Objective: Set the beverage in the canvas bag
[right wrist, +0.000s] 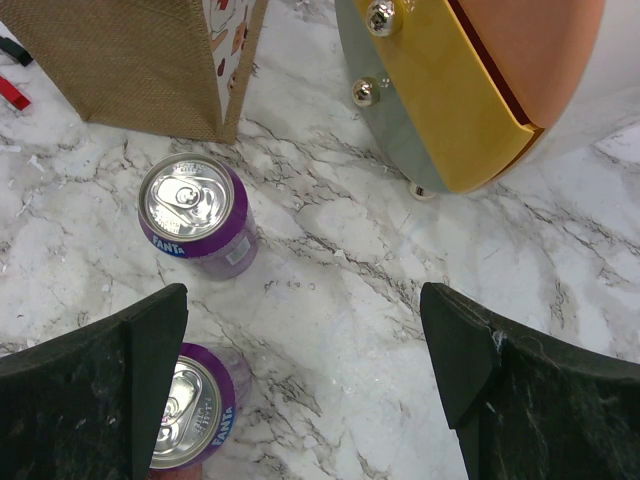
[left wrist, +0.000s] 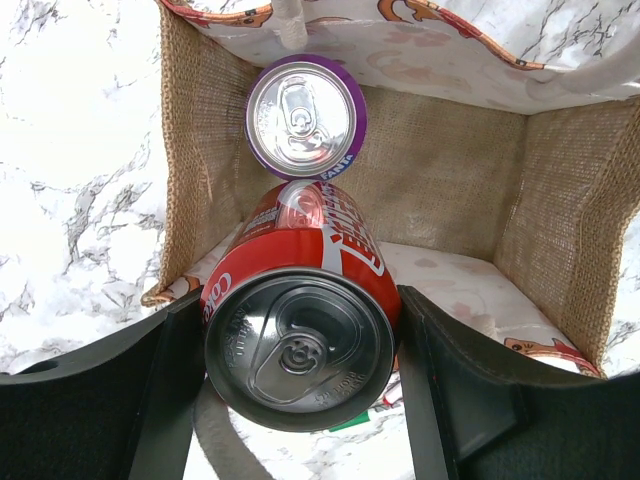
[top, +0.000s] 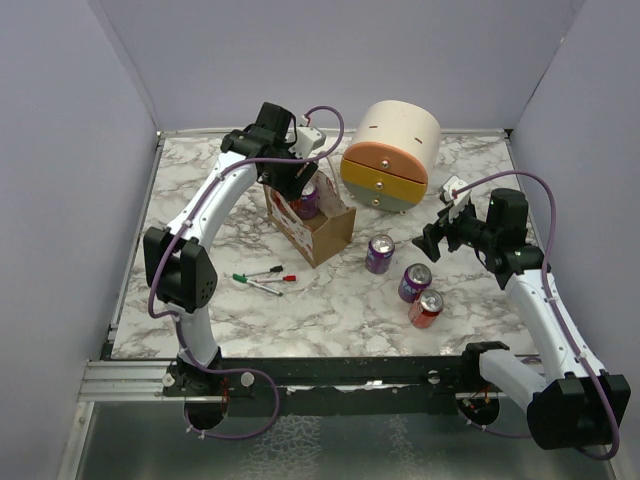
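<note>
The tan canvas bag point(top: 322, 232) stands open on the marble table, left of centre. My left gripper point(top: 293, 178) hangs over its mouth, shut on a red cola can point(left wrist: 300, 335) held upright in the bag's opening. In the left wrist view the fingers point(left wrist: 170, 400) press on both sides of the can. A purple Fanta can point(left wrist: 305, 118) stands inside the bag point(left wrist: 450, 170) against the far wall, and it also shows in the top view point(top: 306, 200). My right gripper point(top: 434, 237) is open and empty above the table, right of the bag.
Two purple cans point(top: 380, 253) point(top: 415, 281) and a red can point(top: 427, 308) stand on the table near my right gripper point(right wrist: 300, 330). The round cream drawer unit point(top: 392, 155) sits at the back. Markers point(top: 265, 278) lie left of the bag.
</note>
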You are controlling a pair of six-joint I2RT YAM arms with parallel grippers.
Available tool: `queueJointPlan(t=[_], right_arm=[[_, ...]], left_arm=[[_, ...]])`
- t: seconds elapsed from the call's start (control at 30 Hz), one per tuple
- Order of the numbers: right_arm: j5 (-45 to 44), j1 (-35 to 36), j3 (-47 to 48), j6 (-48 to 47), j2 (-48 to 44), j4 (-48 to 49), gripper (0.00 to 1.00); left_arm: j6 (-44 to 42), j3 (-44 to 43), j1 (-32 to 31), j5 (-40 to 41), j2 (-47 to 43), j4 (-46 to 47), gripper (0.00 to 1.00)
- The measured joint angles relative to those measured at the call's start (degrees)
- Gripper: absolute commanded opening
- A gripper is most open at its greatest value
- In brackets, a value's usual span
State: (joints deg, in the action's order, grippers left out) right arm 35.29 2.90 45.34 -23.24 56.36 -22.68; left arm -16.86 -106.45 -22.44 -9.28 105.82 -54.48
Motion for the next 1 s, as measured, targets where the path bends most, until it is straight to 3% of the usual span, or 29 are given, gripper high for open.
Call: queueJointPlan(t=[0.37,1.0], right_arm=[[0.0,0.0,0.0,-0.1,0.2,0.0,1.0],[0.0,0.0,0.0,-0.3,0.8,0.0,1.0]], left_arm=[[-0.2,1.0,0.4,0.4,1.1,1.6,0.0],[0.2,1.4,2.1,0.3,6.0,3.9,0.15]])
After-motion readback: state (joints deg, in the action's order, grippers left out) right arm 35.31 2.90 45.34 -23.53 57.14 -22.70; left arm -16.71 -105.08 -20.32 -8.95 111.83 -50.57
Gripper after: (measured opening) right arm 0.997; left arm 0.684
